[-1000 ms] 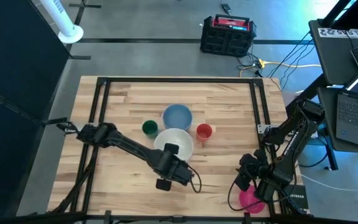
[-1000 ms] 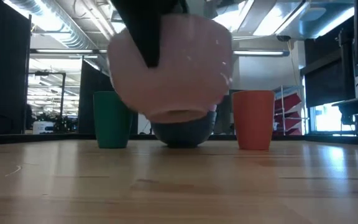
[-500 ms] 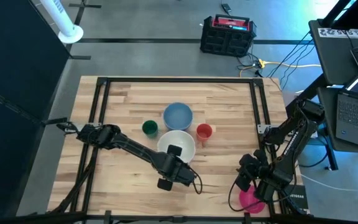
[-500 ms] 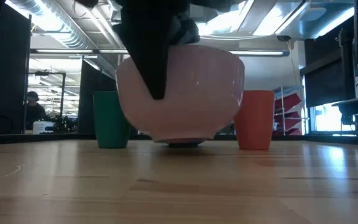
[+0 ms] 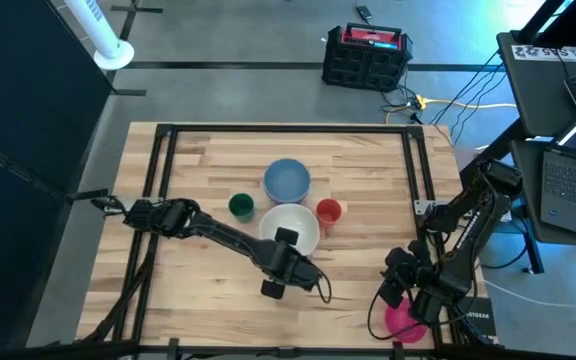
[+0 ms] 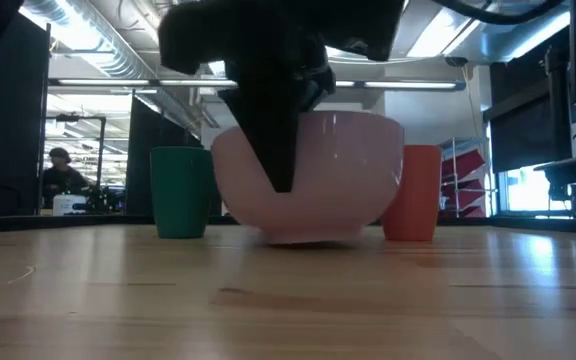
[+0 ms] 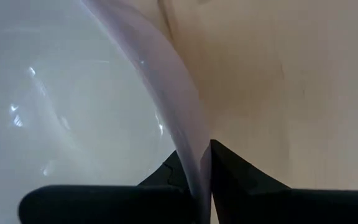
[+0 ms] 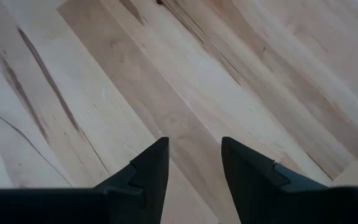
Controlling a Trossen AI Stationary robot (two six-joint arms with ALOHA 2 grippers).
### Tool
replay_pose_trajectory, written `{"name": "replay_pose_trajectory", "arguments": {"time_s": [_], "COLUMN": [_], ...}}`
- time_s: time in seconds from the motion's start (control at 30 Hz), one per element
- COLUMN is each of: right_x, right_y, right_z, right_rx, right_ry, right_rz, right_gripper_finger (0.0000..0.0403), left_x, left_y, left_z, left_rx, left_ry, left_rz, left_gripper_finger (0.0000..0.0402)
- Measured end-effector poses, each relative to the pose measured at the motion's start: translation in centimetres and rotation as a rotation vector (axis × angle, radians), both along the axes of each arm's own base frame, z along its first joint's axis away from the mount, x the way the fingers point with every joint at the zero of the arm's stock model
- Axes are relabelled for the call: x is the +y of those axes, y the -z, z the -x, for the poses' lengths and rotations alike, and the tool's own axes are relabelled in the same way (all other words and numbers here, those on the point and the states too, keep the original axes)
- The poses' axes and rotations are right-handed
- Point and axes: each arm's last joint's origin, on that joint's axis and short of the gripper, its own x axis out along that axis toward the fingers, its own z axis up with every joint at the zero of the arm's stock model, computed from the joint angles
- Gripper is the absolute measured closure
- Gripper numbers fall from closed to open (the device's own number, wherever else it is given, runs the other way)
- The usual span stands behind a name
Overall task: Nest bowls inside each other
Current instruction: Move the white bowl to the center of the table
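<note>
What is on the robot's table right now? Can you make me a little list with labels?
left claw: shut on the rim of the pale pink bowl
pale pink bowl: at the table's middle, between the two cups, resting on or just above the wood
light blue bowl: just behind the pink one
green cup: upright, to one side of the pink bowl
red cup: upright, on the other side
magenta bowl: at the near right table edge, under the right arm
right claw: open, empty, over bare wood
</note>
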Motion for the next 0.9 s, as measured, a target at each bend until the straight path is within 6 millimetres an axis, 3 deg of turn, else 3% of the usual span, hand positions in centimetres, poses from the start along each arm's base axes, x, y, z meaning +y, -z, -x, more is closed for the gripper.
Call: {"name": "replay_pose_trajectory", "arguments": {"time_s": [0.43, 0.8, 0.9], "right_x": [0.0, 0.0, 0.0], "right_y": [0.0, 0.0, 0.0], "right_z": [0.0, 0.0, 0.0], "right_rx": [0.012, 0.016, 0.017], "right_ry": [-0.002, -0.02, -0.021], "right_rz": [-0.005, 0.003, 0.004], "right_gripper_finger": [0.0267, 0.0267, 0.0267], "left_x": [3.5, 3.1, 3.1], "left_y": [0.4, 1.1, 1.2], "left_z": [-1.3, -0.8, -0.7], "left_rx": [0.003, 0.06, 0.073], "left_ry": [-0.016, 0.016, 0.009], "left_rz": [-0.007, 0.064, 0.072], "left_gripper_finger": [0.0379, 0.0379, 0.0356]}}
